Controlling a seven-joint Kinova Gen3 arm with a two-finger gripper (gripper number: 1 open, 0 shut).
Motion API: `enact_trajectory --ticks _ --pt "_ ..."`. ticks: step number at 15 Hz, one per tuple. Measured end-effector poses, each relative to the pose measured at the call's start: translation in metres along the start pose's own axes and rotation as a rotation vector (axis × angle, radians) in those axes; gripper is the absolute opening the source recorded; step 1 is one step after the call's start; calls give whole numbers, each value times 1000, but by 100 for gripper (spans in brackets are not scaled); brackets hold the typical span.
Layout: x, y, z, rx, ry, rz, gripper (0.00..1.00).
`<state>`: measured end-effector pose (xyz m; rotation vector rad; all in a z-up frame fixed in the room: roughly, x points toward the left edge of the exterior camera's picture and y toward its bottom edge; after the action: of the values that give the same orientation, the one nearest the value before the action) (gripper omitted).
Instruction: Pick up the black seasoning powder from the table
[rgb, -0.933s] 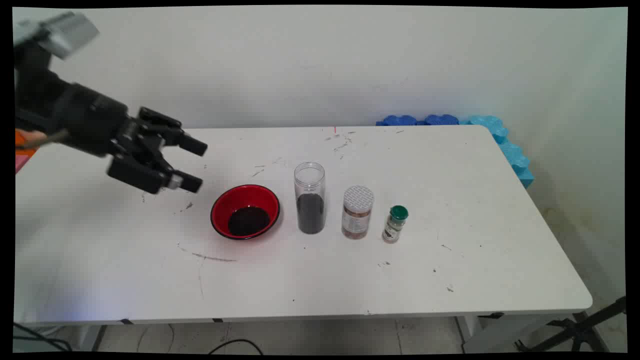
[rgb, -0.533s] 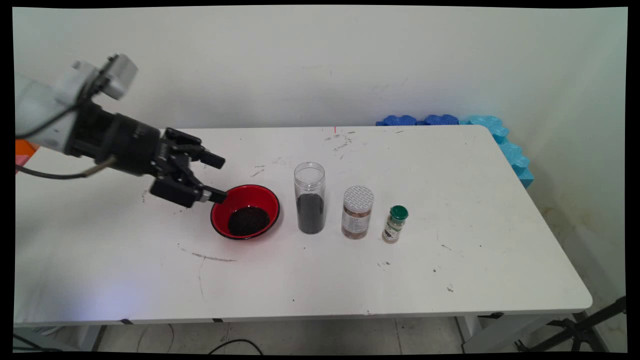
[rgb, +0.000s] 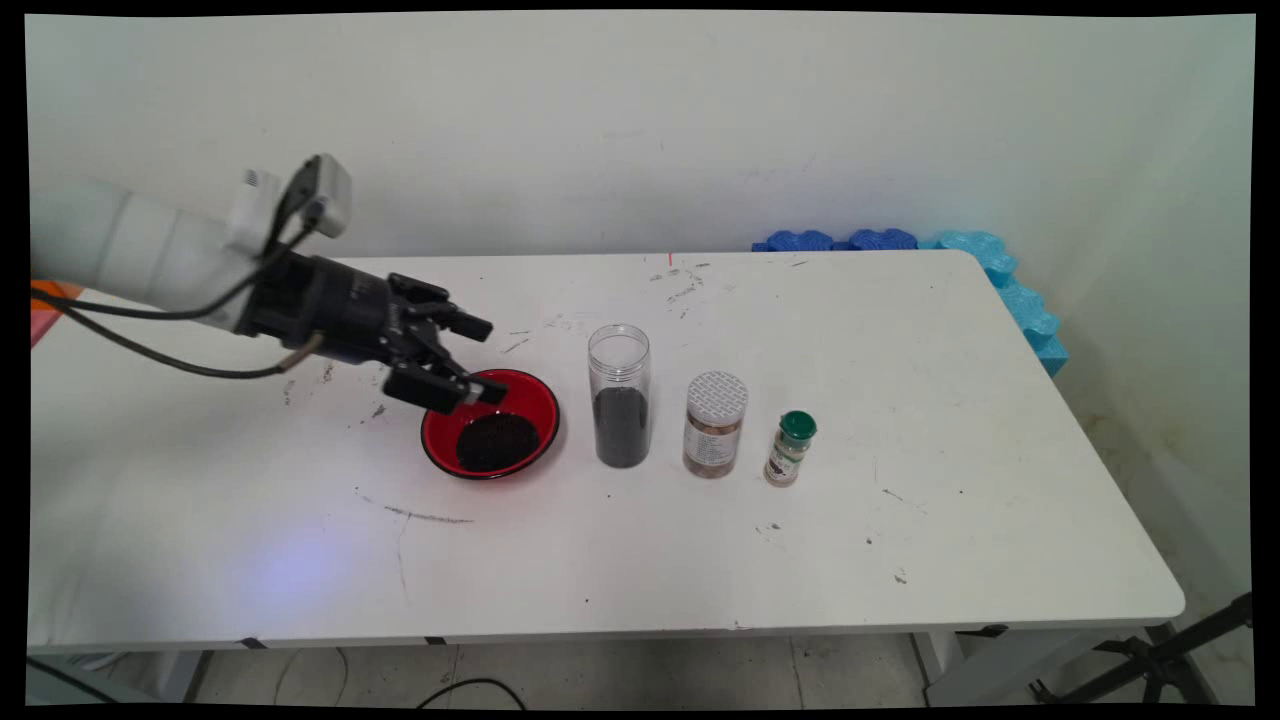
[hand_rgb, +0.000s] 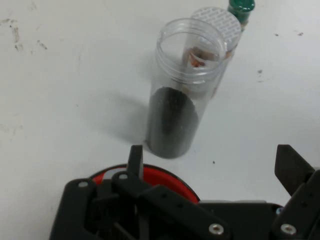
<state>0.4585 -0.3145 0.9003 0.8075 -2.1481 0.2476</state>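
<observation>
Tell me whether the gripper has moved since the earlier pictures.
Yes. The gripper has travelled rightward across the main view, from left of the red bowl to above its left rim, toward the clear jar.

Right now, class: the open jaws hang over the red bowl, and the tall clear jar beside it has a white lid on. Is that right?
Not quite. The tall clear jar has no lid; its mouth is open, as the hand view shows. The white lid sits on the shorter jar next along. The rest stands: the gripper, jaws open, hangs over the red bowl.
</observation>
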Motion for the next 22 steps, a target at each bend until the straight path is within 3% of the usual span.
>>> enact_trajectory --ticks 8,22 --pt "5 -3 51 -2 44 -7 100" --pt "11 -9 105 -9 75 26 100"
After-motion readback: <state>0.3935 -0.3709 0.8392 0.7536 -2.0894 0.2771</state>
